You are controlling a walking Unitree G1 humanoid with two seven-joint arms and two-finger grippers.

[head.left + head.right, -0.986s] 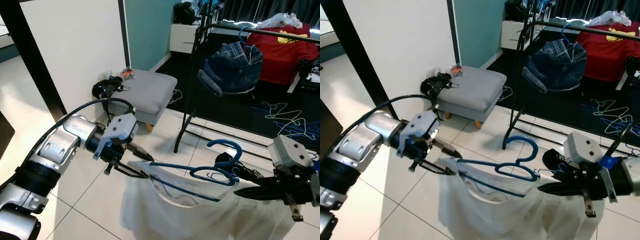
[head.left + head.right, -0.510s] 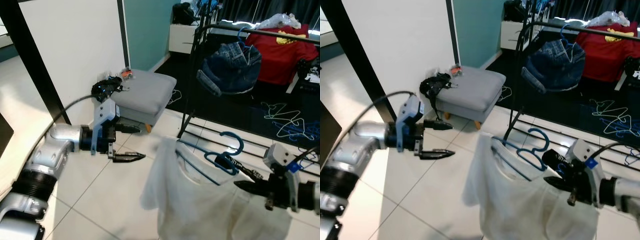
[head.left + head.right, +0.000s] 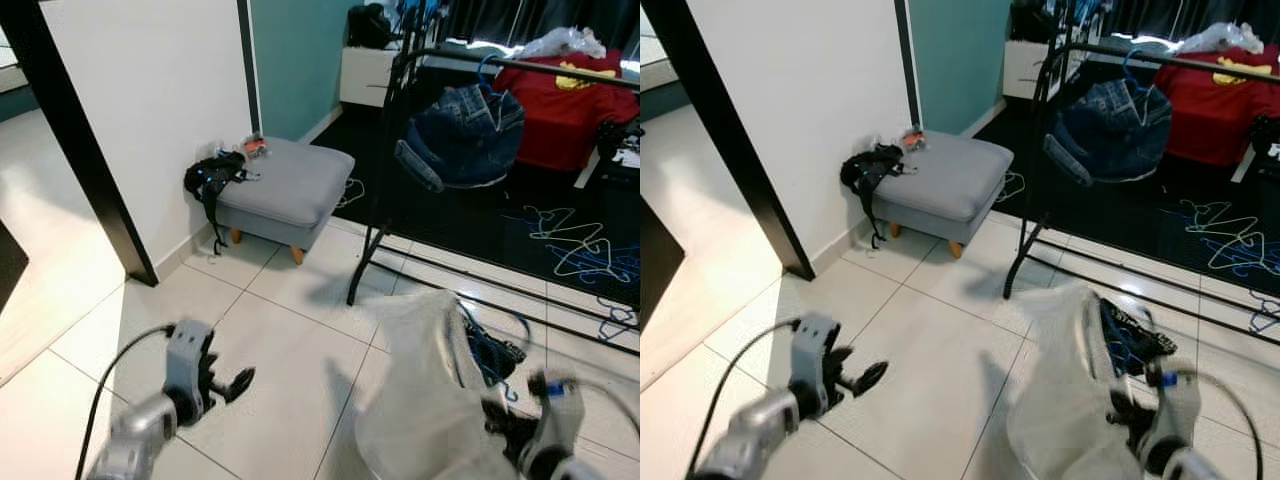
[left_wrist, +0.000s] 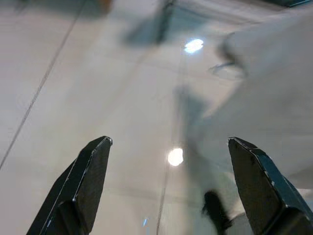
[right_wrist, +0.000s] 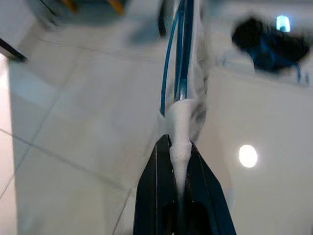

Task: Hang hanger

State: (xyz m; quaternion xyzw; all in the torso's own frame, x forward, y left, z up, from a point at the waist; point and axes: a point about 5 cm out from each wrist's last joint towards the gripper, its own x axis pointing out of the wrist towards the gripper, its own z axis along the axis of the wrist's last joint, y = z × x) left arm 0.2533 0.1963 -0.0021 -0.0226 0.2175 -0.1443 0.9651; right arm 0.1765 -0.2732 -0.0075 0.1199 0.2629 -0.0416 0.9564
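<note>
The right gripper [image 5: 178, 147] pinches the white shirt [image 3: 420, 400] and blue hanger [image 5: 182, 58] together, low at lower right, probably so neither slips before reaching the rack [image 3: 400, 160] at upper right. The left gripper [image 4: 166, 181], lower left, is spread wide and empty, clear of the cloth.

Bright daylit room; lamp glare on glossy floor [image 4: 176, 156]; white garment [image 3: 425, 400] motion-blurred; far background dim.

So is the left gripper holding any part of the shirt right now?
No, the left gripper is open with bare floor between its fingers, and the white shirt lies beyond them.
</note>
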